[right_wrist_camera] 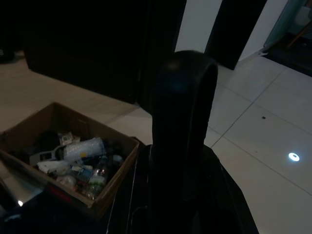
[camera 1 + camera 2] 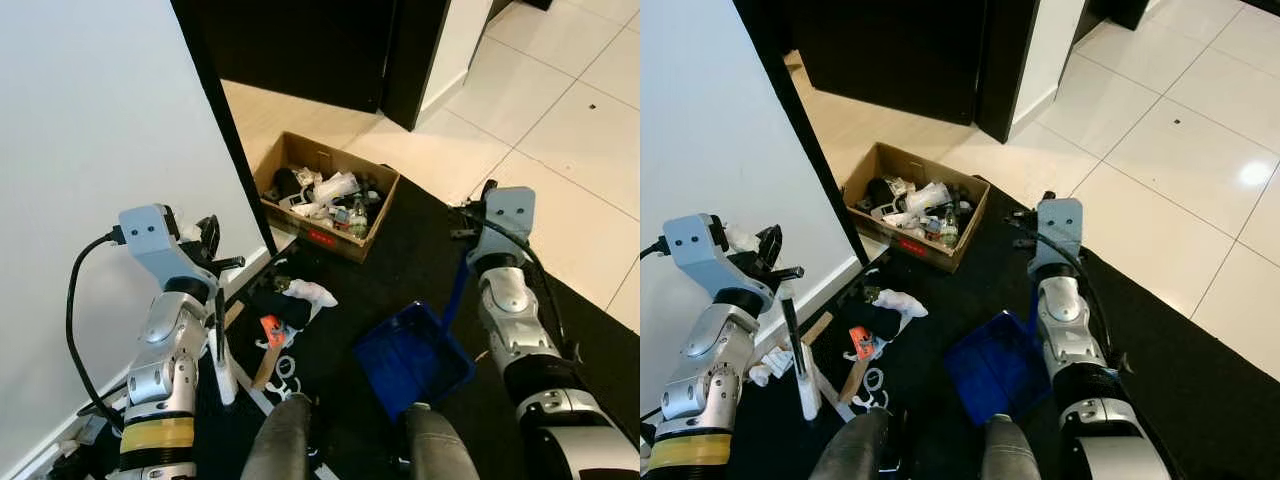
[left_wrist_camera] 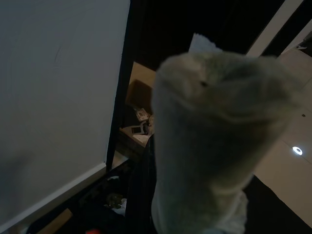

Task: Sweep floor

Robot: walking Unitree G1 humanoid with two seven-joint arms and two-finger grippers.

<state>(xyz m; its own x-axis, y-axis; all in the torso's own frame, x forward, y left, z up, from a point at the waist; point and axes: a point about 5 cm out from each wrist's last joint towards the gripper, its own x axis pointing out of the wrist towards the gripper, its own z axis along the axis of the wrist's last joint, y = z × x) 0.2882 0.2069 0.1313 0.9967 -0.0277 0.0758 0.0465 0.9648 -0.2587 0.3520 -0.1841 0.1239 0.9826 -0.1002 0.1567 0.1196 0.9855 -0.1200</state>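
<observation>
My left gripper is shut on a brush, whose thin black shaft runs down to a white lower end on the black mat. The brush's pale handle end looms blurred in the left wrist view. My right gripper is shut on the upright handle of a blue dustpan, which rests on the mat in front of my knees. Litter lies between them: crumpled white paper, an orange scrap, white rings and a wooden stick.
An open cardboard box full of rubbish stands at the mat's far edge. A white wall panel runs close along my left. A dark doorway is behind the box, and pale floor tiles lie to the right.
</observation>
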